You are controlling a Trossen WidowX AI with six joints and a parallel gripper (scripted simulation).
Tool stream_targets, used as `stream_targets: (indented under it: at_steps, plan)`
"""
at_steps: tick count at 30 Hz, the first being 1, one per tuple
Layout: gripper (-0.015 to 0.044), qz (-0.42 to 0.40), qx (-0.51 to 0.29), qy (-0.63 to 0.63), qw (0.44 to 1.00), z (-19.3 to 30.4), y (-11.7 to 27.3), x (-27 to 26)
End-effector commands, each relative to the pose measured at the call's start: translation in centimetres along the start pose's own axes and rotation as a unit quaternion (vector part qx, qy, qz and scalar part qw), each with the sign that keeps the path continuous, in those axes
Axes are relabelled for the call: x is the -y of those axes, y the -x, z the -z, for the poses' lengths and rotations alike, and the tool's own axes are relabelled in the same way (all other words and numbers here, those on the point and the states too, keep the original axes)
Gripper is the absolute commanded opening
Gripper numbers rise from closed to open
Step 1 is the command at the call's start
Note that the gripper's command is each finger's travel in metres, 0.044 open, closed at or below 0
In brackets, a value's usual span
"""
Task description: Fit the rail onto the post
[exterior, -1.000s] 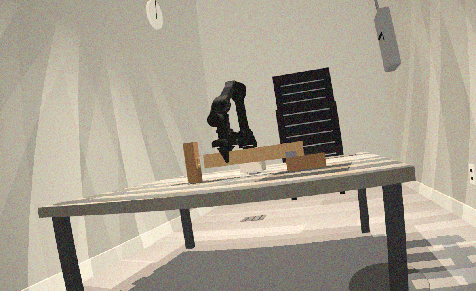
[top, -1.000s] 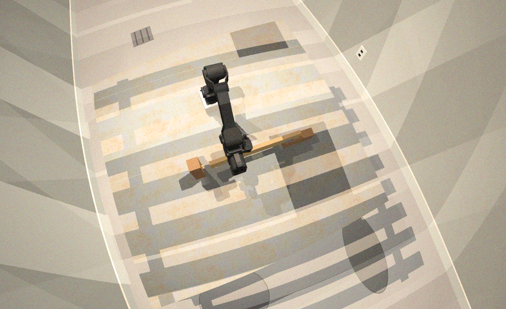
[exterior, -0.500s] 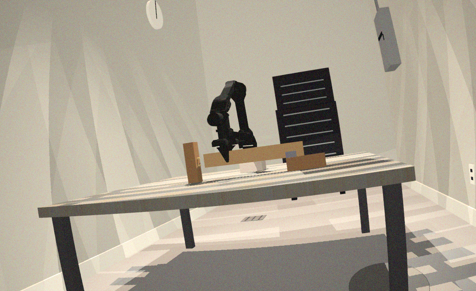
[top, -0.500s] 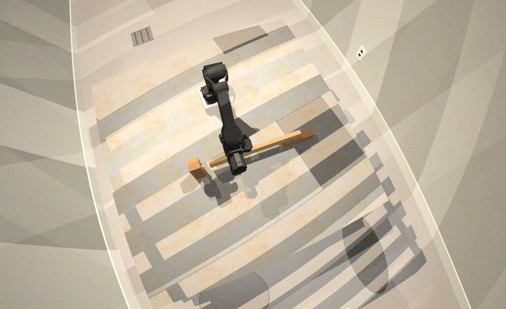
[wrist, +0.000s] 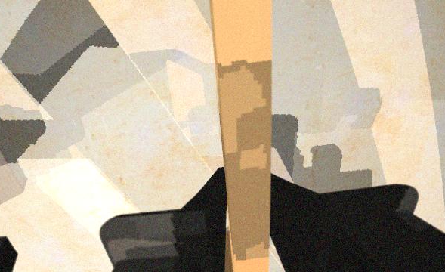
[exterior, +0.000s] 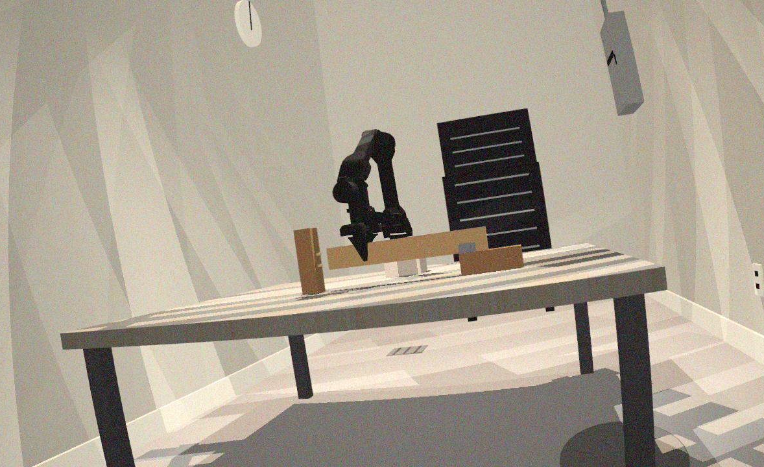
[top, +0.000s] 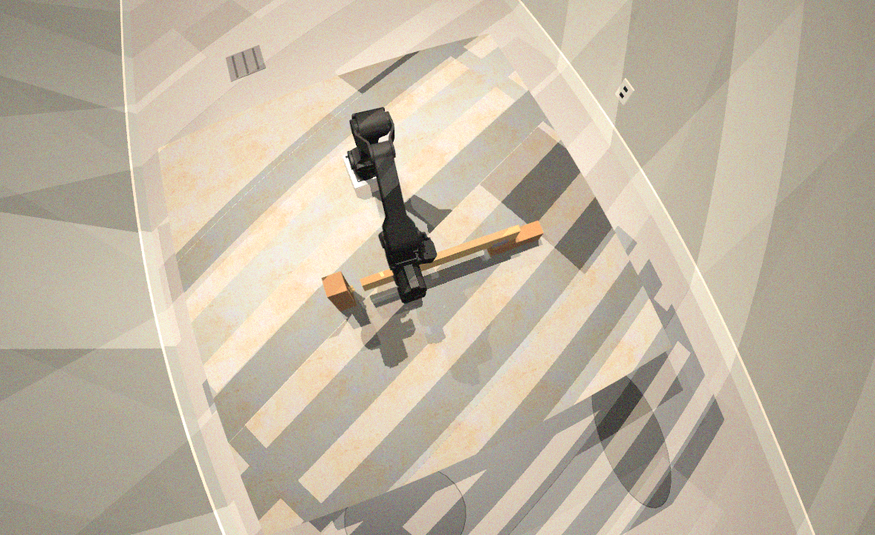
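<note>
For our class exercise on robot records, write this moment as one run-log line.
gripper: shut on rail | rail end: raised, short of post | pegs: exposed | release: pending

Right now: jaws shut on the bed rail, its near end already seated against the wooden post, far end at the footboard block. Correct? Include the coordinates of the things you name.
Not seated: the exterior view shows a gap between the bed rail's [top: 474,247] [exterior: 422,244] [wrist: 245,34] near end and the wooden post [top: 338,290] [exterior: 307,261]. The rest stands.

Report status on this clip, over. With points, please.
Tool [top: 411,284] [exterior: 365,255] [wrist: 236,171] shut on rail [top: 470,249] [exterior: 414,244] [wrist: 242,34]. Near end raised, short of post [top: 338,286] [exterior: 308,261]; pegs outside. No obstruction seen between.
</note>
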State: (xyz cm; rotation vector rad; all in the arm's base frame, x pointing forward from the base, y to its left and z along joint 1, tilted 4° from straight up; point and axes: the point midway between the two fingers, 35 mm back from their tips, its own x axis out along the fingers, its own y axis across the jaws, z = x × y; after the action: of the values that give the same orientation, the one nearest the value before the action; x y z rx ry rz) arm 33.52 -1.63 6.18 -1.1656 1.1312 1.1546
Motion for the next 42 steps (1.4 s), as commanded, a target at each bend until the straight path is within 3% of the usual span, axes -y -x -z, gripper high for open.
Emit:
stream_targets:
  at_steps: [1, 42]
  plan:
    - [0.0, 0.001, 0.0, -0.001, 1.0, -0.01, 0.19, -0.01]
    - [0.0, 0.001, 0.0, -0.001, 1.0, -0.01, 0.41, 0.1]
